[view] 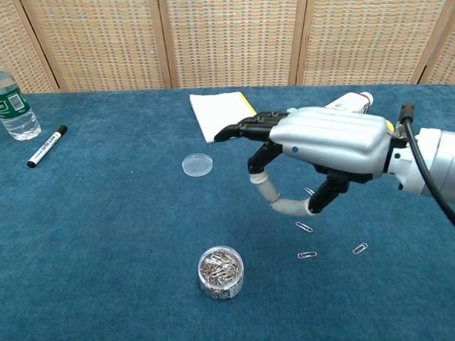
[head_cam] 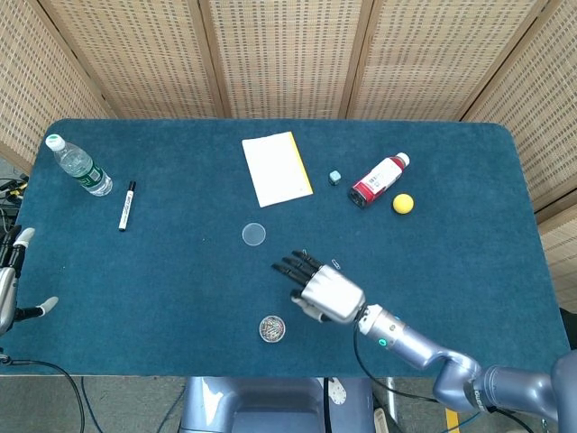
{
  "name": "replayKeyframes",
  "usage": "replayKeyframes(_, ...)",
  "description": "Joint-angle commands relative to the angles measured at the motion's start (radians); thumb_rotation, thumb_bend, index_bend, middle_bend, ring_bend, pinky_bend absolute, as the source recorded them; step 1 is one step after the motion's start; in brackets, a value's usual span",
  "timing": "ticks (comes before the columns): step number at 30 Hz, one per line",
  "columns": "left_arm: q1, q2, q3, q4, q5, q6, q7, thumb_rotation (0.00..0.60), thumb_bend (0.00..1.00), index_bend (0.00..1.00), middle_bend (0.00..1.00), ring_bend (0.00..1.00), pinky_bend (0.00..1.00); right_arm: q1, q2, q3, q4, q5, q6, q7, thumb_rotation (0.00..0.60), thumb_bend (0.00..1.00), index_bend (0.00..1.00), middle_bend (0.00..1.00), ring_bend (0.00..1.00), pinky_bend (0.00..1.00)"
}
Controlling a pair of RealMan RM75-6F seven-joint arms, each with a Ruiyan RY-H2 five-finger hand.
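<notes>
My right hand (head_cam: 320, 290) (view: 320, 138) hovers above the blue table, just right of and above a small clear jar (head_cam: 271, 328) (view: 221, 272) filled with paper clips. Its thumb and one finger curl to meet in a ring below the palm, while the other fingers stretch left. Whether a clip sits between those tips is too small to tell. Several loose paper clips (view: 303, 227) lie on the cloth under and right of the hand, one of them behind it (head_cam: 335, 264). The jar's clear lid (head_cam: 253, 234) (view: 197, 165) lies farther back. My left hand (head_cam: 11, 280) hangs at the table's left edge, fingers apart and holding nothing.
A white notebook (head_cam: 276, 168) with a yellow edge lies at the back centre. A small green cube (head_cam: 334, 178), a red-labelled bottle (head_cam: 379, 179) on its side and a yellow ball (head_cam: 402, 203) are at the back right. A marker (head_cam: 127, 205) and a water bottle (head_cam: 79, 166) are at the left.
</notes>
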Motion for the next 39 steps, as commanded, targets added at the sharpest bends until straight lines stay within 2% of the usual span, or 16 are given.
replayKeyframes(1, 0.001, -0.002, 0.001, 0.003, -0.001, 0.002, 0.0, 0.6, 0.03, 0.0, 0.0, 0.0, 0.0, 0.03, -0.03, -0.012, -0.016, -0.009, -0.052, -0.043, 0.6, 0.39, 0.64, 0.05, 0.0, 0.05)
replayKeyframes(27, -0.007, -0.003, -0.004, 0.01, -0.022, -0.014, 0.002, 0.6, 0.03, 0.0, 0.0, 0.0, 0.0, 0.077, -0.21, 0.029, 0.044, 0.101, -0.168, -0.173, 0.6, 0.39, 0.64, 0.05, 0.0, 0.05)
replayKeyframes(39, -0.004, 0.006, -0.005, 0.01, -0.02, -0.013, -0.019, 0.6, 0.03, 0.0, 0.0, 0.0, 0.0, 0.091, -0.231, 0.034, 0.046, 0.123, -0.189, -0.237, 0.6, 0.39, 0.64, 0.05, 0.0, 0.05)
